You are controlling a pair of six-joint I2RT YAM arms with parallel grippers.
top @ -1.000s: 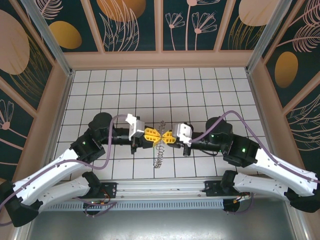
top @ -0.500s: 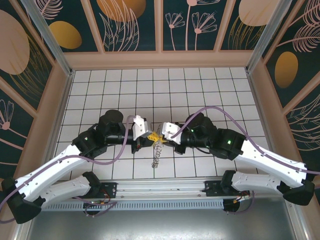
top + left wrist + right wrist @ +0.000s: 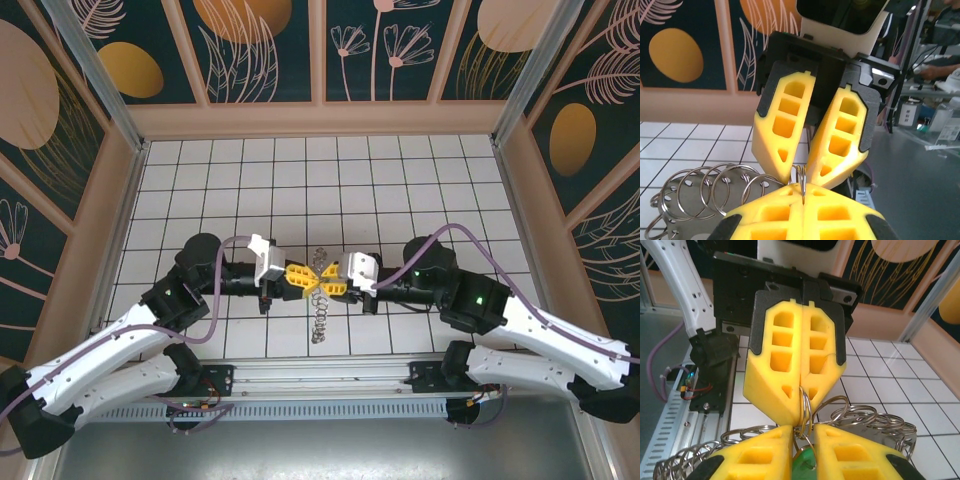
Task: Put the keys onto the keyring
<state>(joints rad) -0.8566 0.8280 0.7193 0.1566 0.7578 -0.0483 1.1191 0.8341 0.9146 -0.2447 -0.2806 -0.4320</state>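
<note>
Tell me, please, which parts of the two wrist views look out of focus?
Left wrist: the keyring is sharp, the room behind at right is blurred. Right wrist: the green key, close to the lens, looks soft, the tiles sharper.

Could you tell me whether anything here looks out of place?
Nothing stands out. The left gripper is shut on the keyring, a green key hangs below the right gripper's slightly parted jaws, and a chain of rings trails from it.

White gridded tile floor, dark floral wall panels, pale wooden frame, metal corner posts
</note>
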